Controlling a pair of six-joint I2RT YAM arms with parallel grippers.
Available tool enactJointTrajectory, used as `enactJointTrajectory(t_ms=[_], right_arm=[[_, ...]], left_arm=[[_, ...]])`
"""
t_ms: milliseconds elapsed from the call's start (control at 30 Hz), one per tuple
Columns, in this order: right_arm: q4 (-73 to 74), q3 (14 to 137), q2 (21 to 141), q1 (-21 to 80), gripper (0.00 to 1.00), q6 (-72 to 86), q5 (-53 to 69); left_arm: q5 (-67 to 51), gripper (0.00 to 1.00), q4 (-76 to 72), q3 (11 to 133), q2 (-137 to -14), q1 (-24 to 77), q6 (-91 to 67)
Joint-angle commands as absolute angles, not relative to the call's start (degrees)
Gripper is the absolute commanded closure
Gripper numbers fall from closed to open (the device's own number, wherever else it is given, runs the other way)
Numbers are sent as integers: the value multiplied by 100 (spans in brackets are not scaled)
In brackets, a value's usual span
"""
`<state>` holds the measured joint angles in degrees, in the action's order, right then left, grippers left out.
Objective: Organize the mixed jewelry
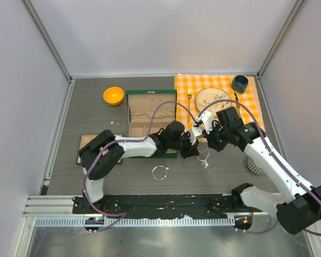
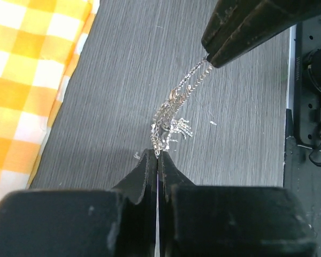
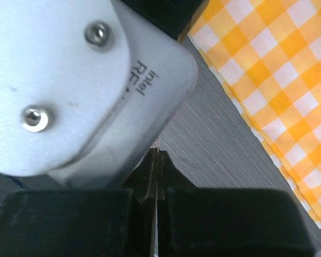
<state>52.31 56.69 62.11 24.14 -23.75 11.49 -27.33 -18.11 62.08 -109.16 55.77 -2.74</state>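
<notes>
Black left tool (image 2: 158, 156), tangled silver chain (image 2: 171, 115)

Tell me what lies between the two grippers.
The chain, a tangled strand running from the left gripper up to the right gripper, both shut on it; the left wrist view shows it.

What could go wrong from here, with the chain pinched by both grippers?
1. The chain is pinched by the left gripper and the right gripper, with a tangled clump between them. Pulling apart could tighten the knot or snap the fine links.
2. The left arm's camera housing fills the right wrist view just beyond that gripper's tips. A small move might knock the arms together.
</notes>
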Motion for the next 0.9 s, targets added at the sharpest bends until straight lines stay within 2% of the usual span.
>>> enactJointTrajectory(t_ms=[0,400,867], right_arm=[[5115,5730,6091,2391,99,-2435,1142],[5177,6073,6178,2399,99,-2540,1169],[5229,6864,6688,2399,99,-2637,1231]], left_arm=[[-2857,100,-1363,6495,-10521,5599,-211],[-2654,100,-783,6679,-10126,5537,-167],[-2303,100,439,7444,-9607,5282,-176]])
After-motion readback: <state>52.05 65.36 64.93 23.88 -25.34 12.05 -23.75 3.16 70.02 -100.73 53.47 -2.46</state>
